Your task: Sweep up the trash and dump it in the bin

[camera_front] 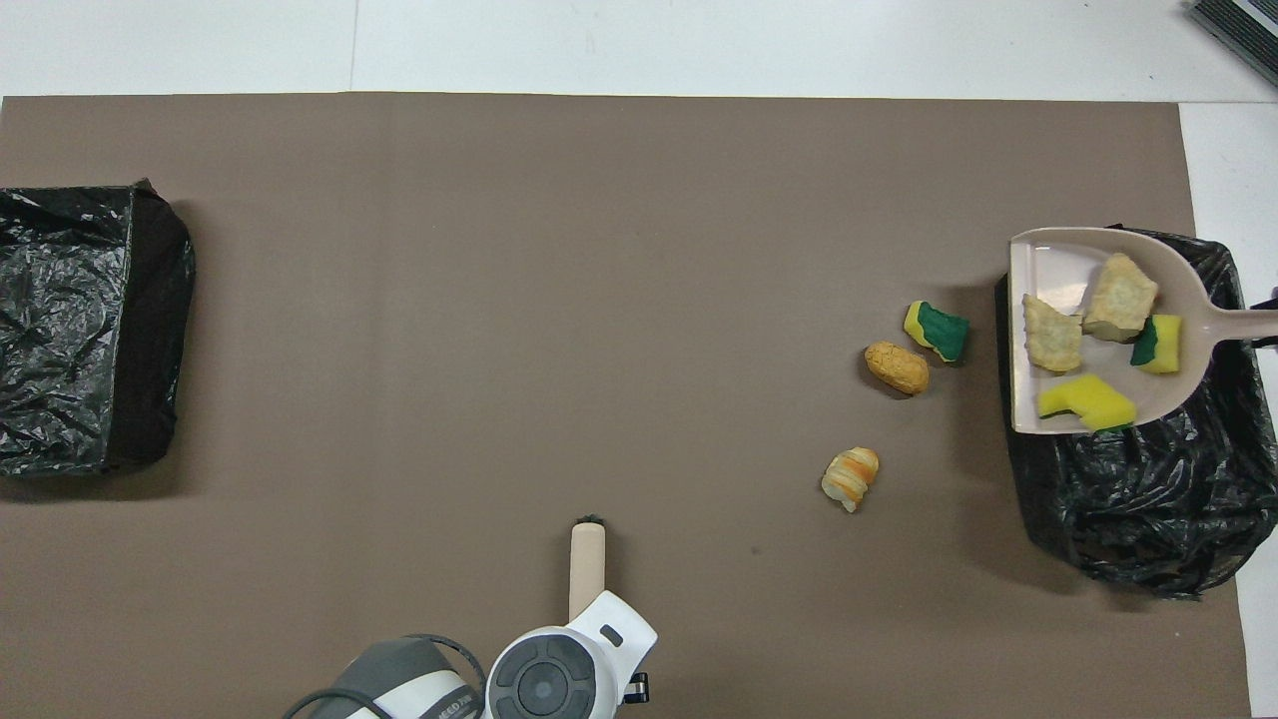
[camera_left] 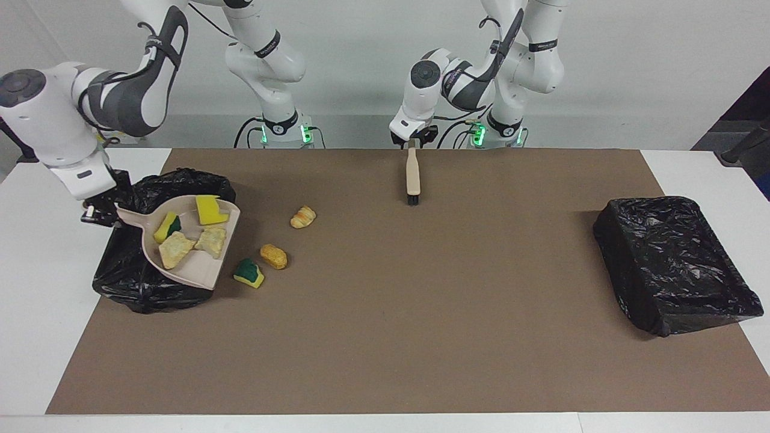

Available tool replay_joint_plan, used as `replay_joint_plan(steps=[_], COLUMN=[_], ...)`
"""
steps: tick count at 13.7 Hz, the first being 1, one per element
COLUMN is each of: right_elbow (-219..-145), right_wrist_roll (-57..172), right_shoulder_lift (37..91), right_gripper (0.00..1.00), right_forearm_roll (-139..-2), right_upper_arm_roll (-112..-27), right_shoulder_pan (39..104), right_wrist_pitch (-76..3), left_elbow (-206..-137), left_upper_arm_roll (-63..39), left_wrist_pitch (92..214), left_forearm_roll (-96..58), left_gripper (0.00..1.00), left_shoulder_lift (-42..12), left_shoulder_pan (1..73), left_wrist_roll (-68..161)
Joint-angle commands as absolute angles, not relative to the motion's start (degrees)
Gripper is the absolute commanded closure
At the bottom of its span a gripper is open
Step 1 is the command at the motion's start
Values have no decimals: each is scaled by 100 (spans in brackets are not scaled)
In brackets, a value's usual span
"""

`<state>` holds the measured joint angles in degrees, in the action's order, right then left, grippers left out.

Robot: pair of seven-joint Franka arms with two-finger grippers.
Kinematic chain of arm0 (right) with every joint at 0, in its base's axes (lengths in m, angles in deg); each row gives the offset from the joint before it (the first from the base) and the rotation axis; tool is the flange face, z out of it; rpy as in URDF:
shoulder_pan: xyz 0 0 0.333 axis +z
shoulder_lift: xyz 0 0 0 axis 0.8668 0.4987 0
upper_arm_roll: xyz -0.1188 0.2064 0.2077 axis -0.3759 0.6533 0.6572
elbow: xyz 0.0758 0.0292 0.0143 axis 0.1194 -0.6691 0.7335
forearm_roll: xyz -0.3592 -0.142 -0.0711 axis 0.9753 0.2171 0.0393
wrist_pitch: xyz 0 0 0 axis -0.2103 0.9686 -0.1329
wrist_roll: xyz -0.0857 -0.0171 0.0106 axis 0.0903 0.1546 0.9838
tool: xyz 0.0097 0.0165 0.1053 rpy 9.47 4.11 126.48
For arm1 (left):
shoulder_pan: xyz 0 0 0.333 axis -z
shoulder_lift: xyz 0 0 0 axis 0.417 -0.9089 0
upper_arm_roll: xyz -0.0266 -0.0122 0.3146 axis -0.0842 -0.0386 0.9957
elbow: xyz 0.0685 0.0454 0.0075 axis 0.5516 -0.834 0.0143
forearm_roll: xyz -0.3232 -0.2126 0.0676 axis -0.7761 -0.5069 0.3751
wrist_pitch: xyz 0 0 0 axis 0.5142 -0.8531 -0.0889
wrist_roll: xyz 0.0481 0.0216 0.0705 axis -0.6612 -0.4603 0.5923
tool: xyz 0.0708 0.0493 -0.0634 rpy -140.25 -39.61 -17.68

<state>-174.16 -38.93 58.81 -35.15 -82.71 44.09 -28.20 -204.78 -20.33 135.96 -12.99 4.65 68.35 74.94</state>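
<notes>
Facing view, middle left of frame: right gripper (camera_left: 96, 214), clamped on the dustpan (camera_left: 197, 266) handle, holds four trash scraps (camera_left: 175, 249) over the bin (camera_left: 120, 288). Three loose scraps (camera_left: 274, 257) lie unswept beside it. Upper centre, left gripper (camera_left: 413, 139) tops the brush (camera_left: 412, 174), grip unclear.

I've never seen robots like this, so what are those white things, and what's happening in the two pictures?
Those are two robot arms with pinching hands called grippers. One picture looks at them from across the table; the other looks down from above them. The right gripper holds a dustpan with four scraps in it over a black bin. Three more scraps lie on the brown mat beside it. The left gripper is at a brush handle's end. A second bin sits at the left arm's end.
</notes>
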Motion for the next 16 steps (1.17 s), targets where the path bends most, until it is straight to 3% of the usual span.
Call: replay_joint_plan(steps=[1,5,11,16], right_elbow=[-17143,-17151,-17213,-17178], right_wrist_roll=[-4577,-4931,-4371,-4219], right_shoulder_lift=[5937,5728,5630,5446], right_gripper=[100,100,100,100], right_forearm_roll=[-3923,-2969,-657,-530], right_upper_arm_roll=[-8196,-8249,-8188,-8205], right_shoulder_pan=[4006,3978,4663,4567], right_wrist_pitch=[-2663,-2585,-2120,-1934], left_elbow=[-20177,-19371,-17840,-16785], left_upper_arm_roll=[-2030,-2039,-2012,-1696], left_wrist_pitch=[13470,13086,11590,10947], left_forearm_roll=[-1243,-304,374,419], left_gripper=[0,0,0,0], left_shoulder_lift=[400,409,479,383], left_shoulder_pan=[6448,5280,3513,2608], left_wrist_roll=[7223,6609,4001,2138])
